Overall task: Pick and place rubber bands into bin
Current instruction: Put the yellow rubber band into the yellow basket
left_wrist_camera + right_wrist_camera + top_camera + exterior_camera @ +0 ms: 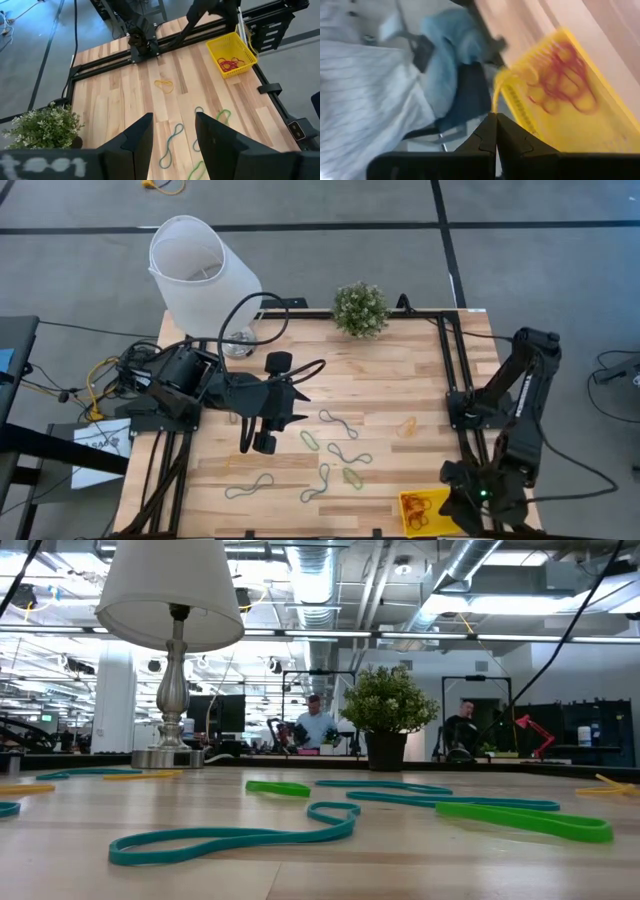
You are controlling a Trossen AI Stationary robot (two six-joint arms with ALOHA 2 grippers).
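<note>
Left claw [262,442]: centre-left of the high view, above the table [400,395], jaws part open with nothing between them; in its wrist view they frame a grey-blue band [170,145], likely lined up for a pick.
Right claw [496,131]: lower right of the high view, beside the bin, jaws pressed together and empty; judged to be waiting clear of the work.
Bin [424,510]: bright yellow tray at the lower right table edge, holding red bands [231,63].
Rubber bands [340,452]: green and grey-blue loops lie flat and scattered in the lower middle of the table; one yellow band [407,426] sits apart, nearer the bin.
Lamp [200,270]: upper left, away from the bands.
Plant [361,308]: upper centre.
Progress: several bands binned, most not yet.
</note>
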